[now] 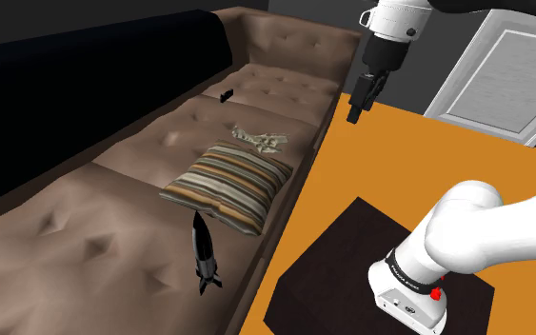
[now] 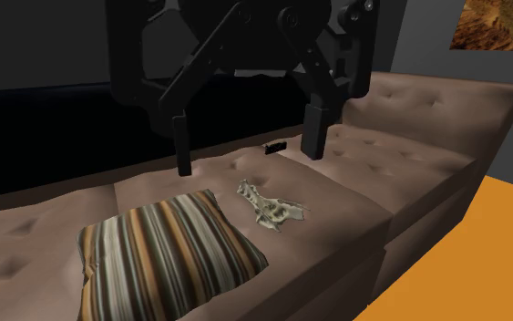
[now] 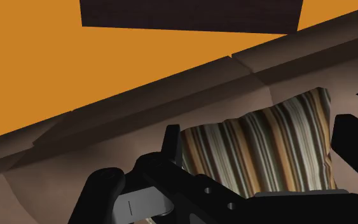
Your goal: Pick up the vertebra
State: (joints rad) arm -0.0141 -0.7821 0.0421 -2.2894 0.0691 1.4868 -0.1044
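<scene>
Released pincer (image 2: 249, 160) hovers above the brown tufted sofa (image 1: 85, 238) bearing the pale vertebra (image 2: 272, 212), orange floor (image 1: 370, 162) beside.

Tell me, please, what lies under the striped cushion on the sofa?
The striped cushion rests on the brown sofa seat. The part of the seat directly beneath it is covered, so anything there cannot be seen. The pale vertebra lies beside the cushion, not under it.

Brown sofa (image 1: 85, 228); cushion (image 1: 228, 181) striped brown, tan, cream and orange; vertebra (image 1: 261, 140) pale beige, mottled darker; floor (image 1: 370, 162) flat orange; mat (image 1: 347, 252) dark brown, shoulder view's lower right; gripper (image 2: 248, 157) black; door (image 1: 504, 71) white, upper right
</scene>
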